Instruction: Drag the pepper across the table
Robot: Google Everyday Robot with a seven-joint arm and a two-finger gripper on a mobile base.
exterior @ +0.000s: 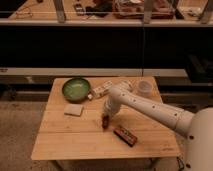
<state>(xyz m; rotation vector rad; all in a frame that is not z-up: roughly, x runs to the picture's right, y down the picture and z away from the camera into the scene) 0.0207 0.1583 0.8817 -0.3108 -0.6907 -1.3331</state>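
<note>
A round green bowl (76, 89) is sitting at the back left of the square light wooden desk (65, 137), and a small white cup (144, 88) is standing at the back right; what either contains cannot be told. The white arm (150, 107) is reaching in from the right, bending down toward the desk's middle. The end effector (105, 120) is pointing down onto the small dark red-brown pepper (105, 122); its grip cannot be told. A dark rectangular box (125, 135) is lying nearby.

gripper (105, 121) mid-table, box (125, 135) just right, sponge (73, 109) left, bare wood in front
</note>
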